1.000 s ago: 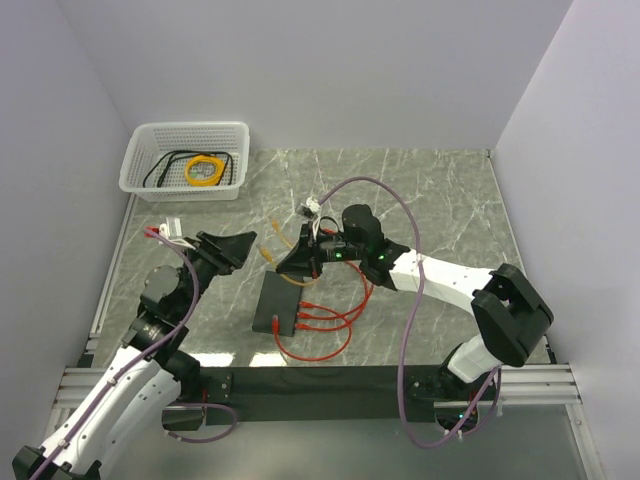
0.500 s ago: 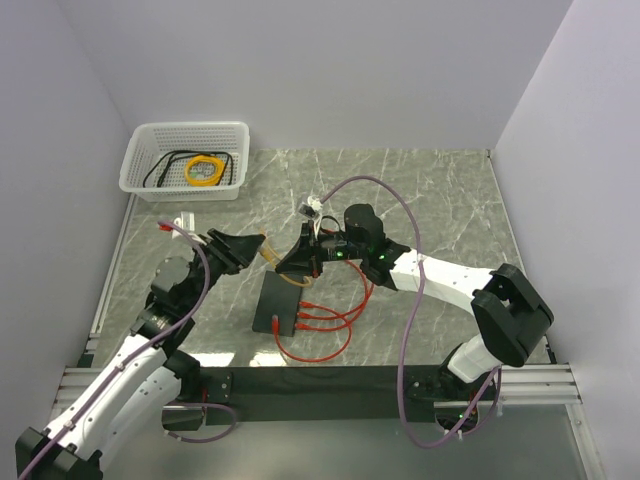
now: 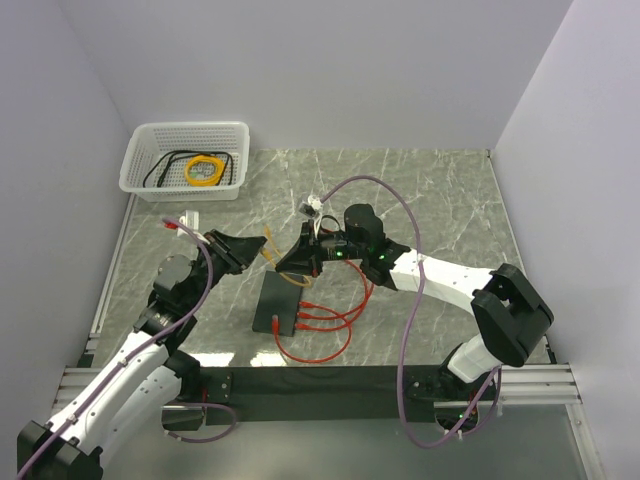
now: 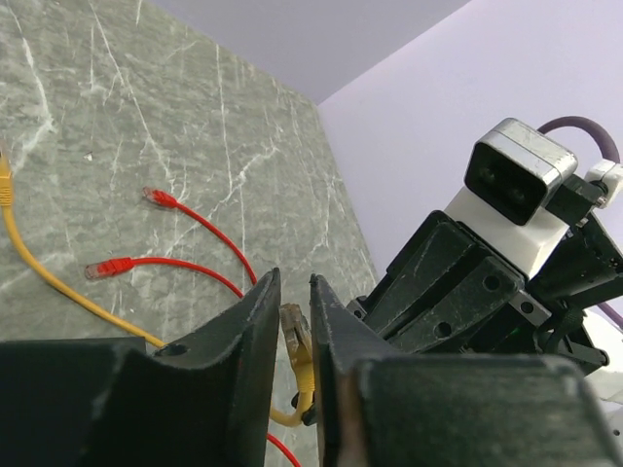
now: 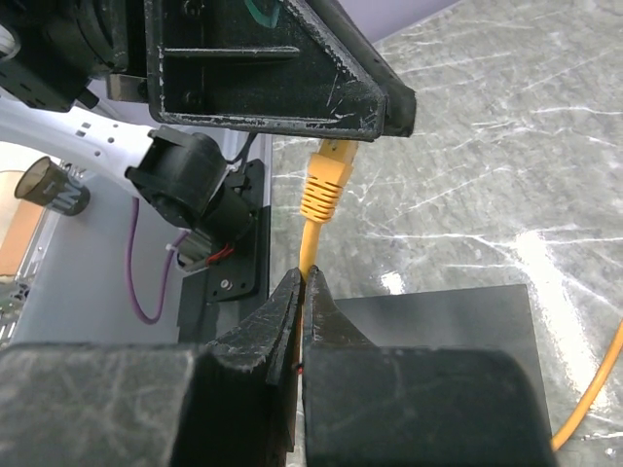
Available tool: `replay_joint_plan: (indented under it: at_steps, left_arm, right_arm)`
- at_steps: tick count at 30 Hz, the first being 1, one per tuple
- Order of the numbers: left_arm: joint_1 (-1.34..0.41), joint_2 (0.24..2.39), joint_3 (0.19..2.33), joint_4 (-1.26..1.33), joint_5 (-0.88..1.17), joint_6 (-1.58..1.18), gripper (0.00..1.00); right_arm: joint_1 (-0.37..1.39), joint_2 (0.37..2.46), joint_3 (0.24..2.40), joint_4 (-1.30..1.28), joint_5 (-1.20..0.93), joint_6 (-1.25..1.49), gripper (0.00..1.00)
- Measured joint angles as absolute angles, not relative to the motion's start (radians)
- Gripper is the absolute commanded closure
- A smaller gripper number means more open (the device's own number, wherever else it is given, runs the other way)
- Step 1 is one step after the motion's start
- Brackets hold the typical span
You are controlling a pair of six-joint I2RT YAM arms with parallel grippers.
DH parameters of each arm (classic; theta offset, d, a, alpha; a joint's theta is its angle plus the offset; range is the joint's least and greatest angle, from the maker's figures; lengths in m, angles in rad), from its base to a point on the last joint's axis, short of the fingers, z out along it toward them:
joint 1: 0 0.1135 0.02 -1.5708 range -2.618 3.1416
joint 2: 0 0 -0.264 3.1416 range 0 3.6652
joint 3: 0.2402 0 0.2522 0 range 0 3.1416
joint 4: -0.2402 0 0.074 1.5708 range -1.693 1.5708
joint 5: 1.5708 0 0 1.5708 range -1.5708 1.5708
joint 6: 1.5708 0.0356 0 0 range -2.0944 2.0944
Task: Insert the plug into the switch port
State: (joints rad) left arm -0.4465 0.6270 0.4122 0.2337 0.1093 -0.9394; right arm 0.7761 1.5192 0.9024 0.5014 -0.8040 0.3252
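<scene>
Two red plugs (image 4: 105, 267) lie well apart from the jaws.

Bright, soft light from above. The shiny desk (image 3: 440, 200) has white glare near its front edge. Shadows are faint.

The grey-veined marble worktop (image 3: 440, 200) carries a white mesh basket (image 3: 180, 188) at its far left corner, a flat black switch box (image 3: 285, 303) near the middle (red cords (image 3: 335, 318) loop just right of it), and an orange-yellow cord (image 4: 39, 265).
</scene>
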Motion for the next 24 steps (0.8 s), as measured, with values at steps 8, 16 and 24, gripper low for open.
replay_joint_plan:
  at_steps: [8,16,24]
  left_arm:
    - [-0.447,0.633,0.412,0.244,0.123,-0.958,1.0]
    - [-0.447,0.632,0.412,0.217,0.108,-0.959,1.0]
    - [-0.451,0.599,0.406,0.135,0.04,-0.968,1.0]
  right_arm:
    - [0.776,1.52,0.902,0.488,-0.781,0.325,1.0]
    - [0.776,1.52,0.902,0.472,-0.721,0.335,0.55]
    - [0.783,1.486,0.903,0.453,-0.611,0.323,0.47]
